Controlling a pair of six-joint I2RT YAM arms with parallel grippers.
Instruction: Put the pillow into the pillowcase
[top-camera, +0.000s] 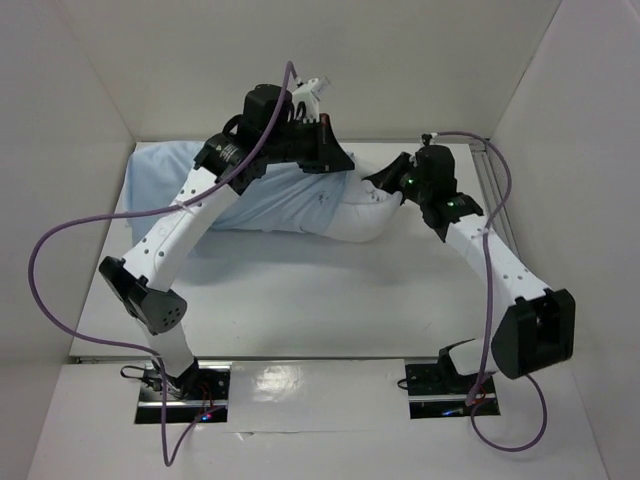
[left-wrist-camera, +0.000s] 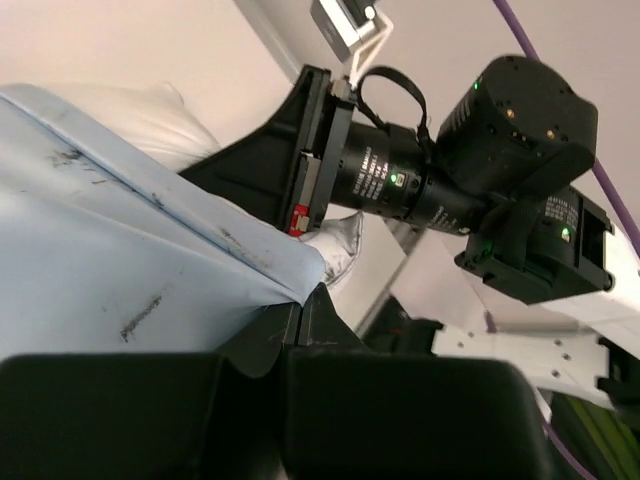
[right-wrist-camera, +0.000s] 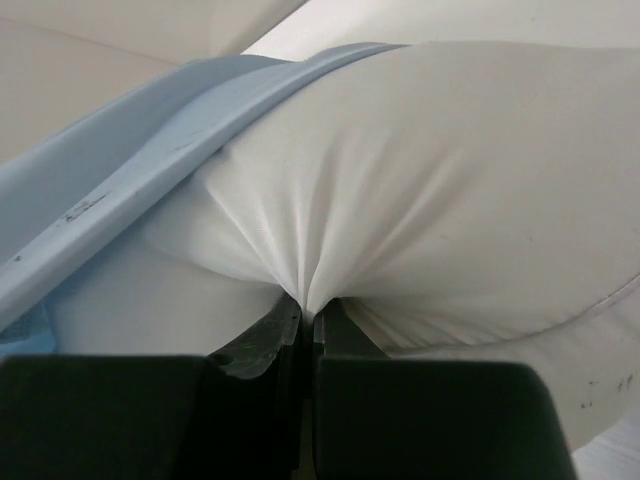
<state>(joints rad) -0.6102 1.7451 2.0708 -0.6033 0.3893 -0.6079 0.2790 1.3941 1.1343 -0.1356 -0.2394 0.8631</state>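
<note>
White pillow (top-camera: 365, 217) partly inside pillowcase (top-camera: 165, 178)

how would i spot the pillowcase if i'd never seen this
Look at the far side of the white table. The pillowcase is the thin, limp cloth lying there, covering part of the plump pillow. It is pale blue with dark specks; the pillow is white with a few dark smudges.

no legible txt or labels

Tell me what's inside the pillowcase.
The pillow is partly inside the pillowcase, its white end sticking out on the right. How far in it reaches is covered by the blue fabric.
</note>
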